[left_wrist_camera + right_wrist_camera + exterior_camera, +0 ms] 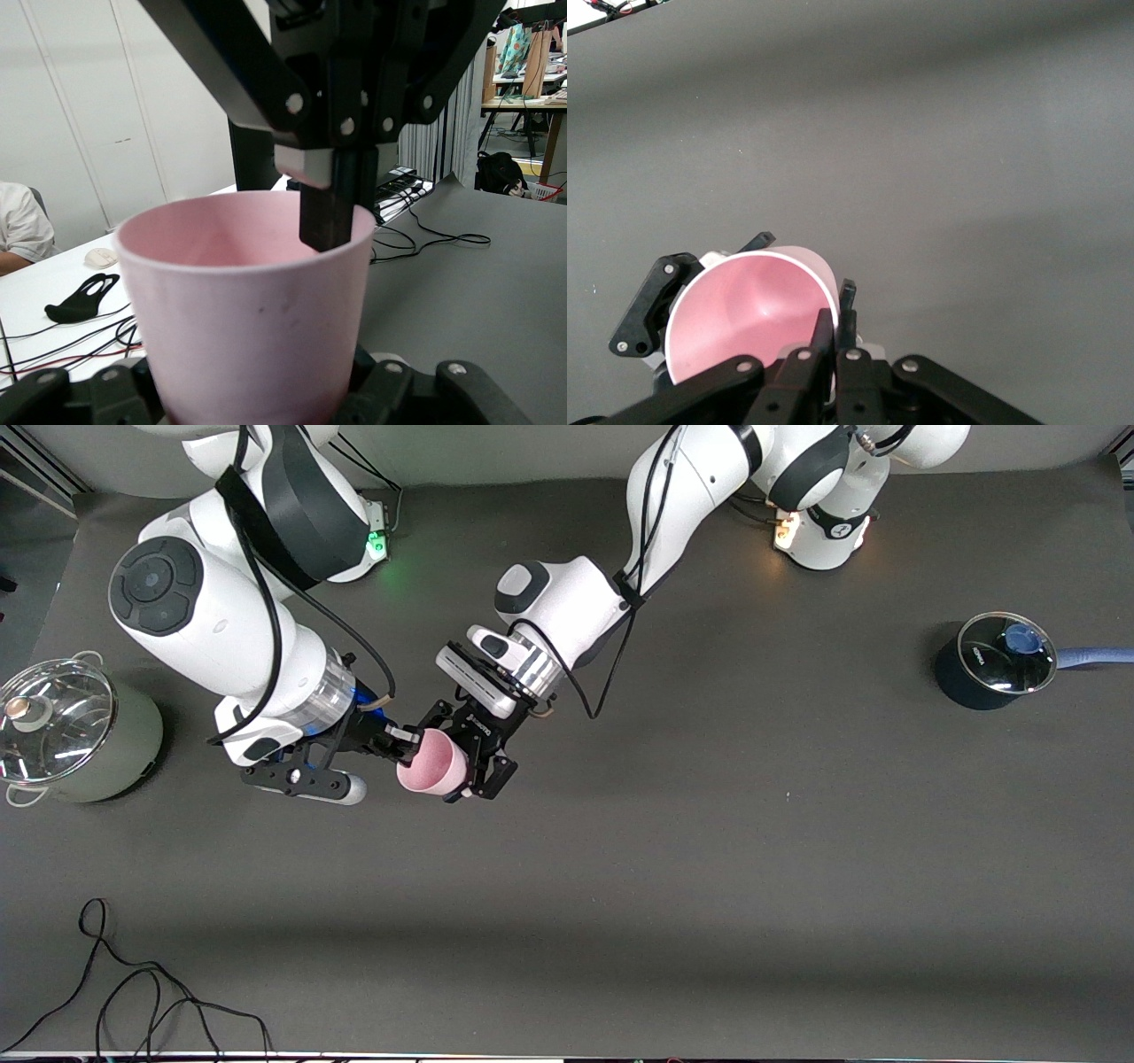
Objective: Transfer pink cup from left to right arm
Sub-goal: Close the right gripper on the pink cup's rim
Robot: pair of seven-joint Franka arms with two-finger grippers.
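Pink plastic, smooth and tapered: your one cup (431, 763) hangs over the bench (709, 850), clamped in the left pincer (464, 766), while the right pincer (400, 746) pinches its rim. Two lidded pots: pale green (75, 731), dark blue (992, 660).

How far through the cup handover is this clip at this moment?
Done: the pink cup is off the table, held in the left hand, and both hands have met in mid-air. In hand: the right hand has a finger inside the rim, pinching the cup wall. Left: the left hand must let go and back away, leaving the cup with the right hand.
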